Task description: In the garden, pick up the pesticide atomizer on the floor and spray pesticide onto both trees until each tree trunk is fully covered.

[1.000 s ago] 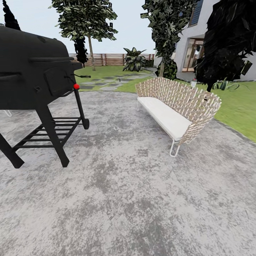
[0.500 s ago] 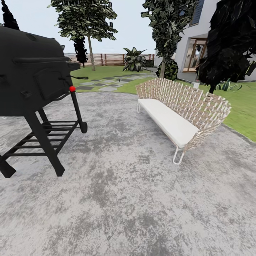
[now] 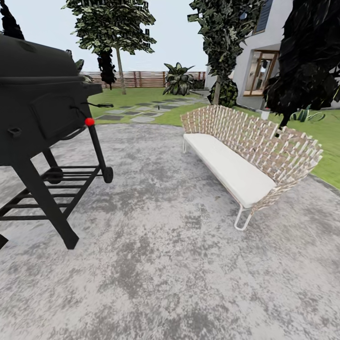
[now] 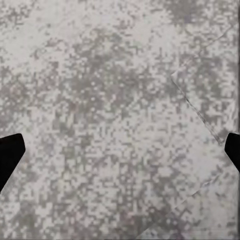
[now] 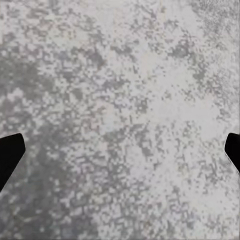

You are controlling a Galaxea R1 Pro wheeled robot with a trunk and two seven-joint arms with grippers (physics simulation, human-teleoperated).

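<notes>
The head view covers a mottled grey paved patio (image 3: 179, 264). At the robot's left stands a black barrel grill (image 3: 40, 108) on black angled legs with a slatted lower shelf; a small red knob (image 3: 89, 122) sits at its right end and a small black wheel (image 3: 108, 174) rests on the paving. At the right stands a woven wicker sofa (image 3: 264, 151) with a white seat cushion (image 3: 226, 167) and thin white legs; it is well apart from the grill.

Beyond the patio lies the garden lawn (image 3: 326, 137), crossed by grey stepping stones (image 3: 141, 109) and closed at the back by a brown slatted fence (image 3: 141, 78). A white house (image 3: 264, 52) stands behind the sofa. A tree (image 3: 113, 28) with a pale bare trunk (image 3: 121, 71) rises beside the fence; a second tree (image 3: 226, 33) stands nearer the house, its trunk (image 3: 216, 94) partly screened by foliage. A black-foliaged tree (image 3: 311, 52) stands at the far right, and a broad-leaved plant (image 3: 178, 78) sits near the fence. The atomizer cannot be located in these views.

Left wrist view: the left gripper (image 4: 120, 150) faces bare paving, with its dark fingers (image 4: 9, 155) at opposite edges, spread wide and released. Right wrist view: the right gripper (image 5: 120, 152) likewise faces paving, its fingers (image 5: 9, 154) spread wide with nothing between them.
</notes>
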